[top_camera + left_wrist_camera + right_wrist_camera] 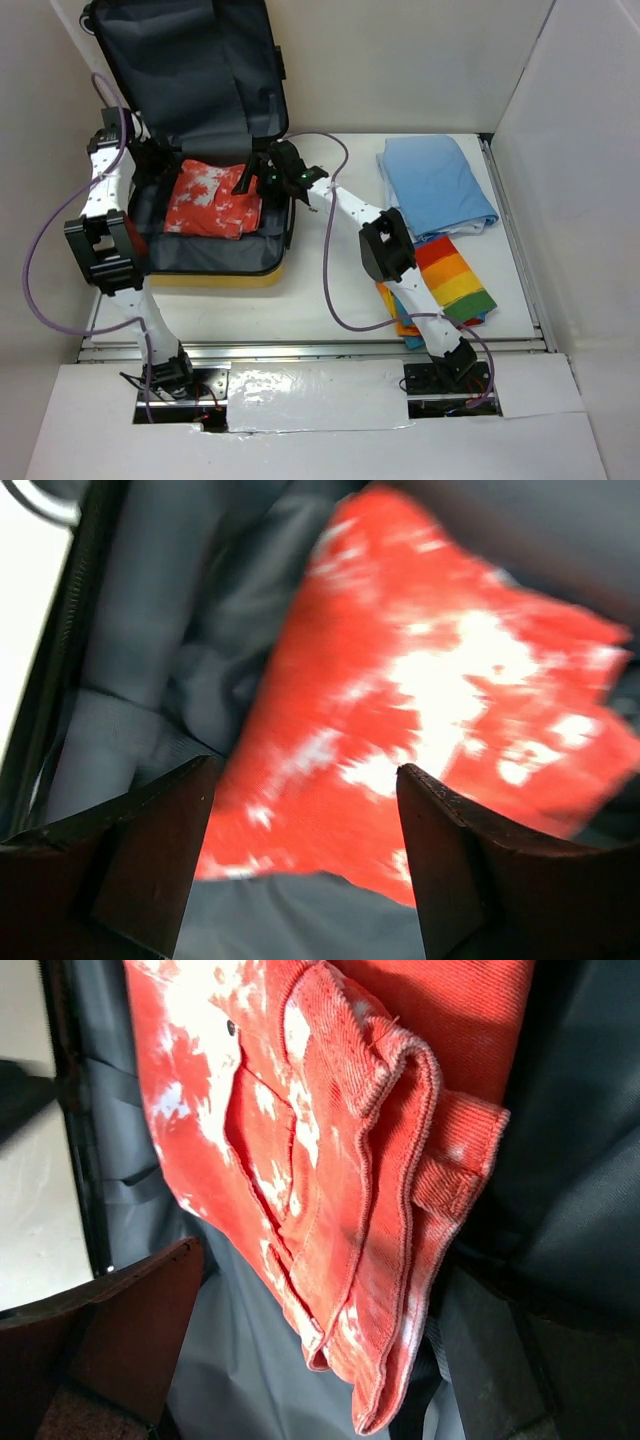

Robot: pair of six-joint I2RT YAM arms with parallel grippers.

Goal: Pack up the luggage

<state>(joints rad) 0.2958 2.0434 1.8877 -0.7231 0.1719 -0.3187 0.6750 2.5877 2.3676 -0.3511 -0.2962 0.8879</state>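
Observation:
The yellow luggage (215,278) lies open at the back left, its dark-lined lid (190,70) standing up. A folded red cloth with white blotches (212,200) rests in its base. My left gripper (150,160) hangs over the cloth's left side. In the left wrist view it (305,770) is open, with both fingers apart above the red cloth (440,700) and the grey lining (150,660). My right gripper (262,170) is at the cloth's right edge. It (330,1290) is open, with the cloth's folded corner (350,1160) lying loose between the spread fingers (130,1330).
A folded light-blue cloth (435,185) lies at the back right of the table. A rainbow-striped cloth (455,280) lies in front of it, partly under the right arm. White walls close in the table on the left, back and right.

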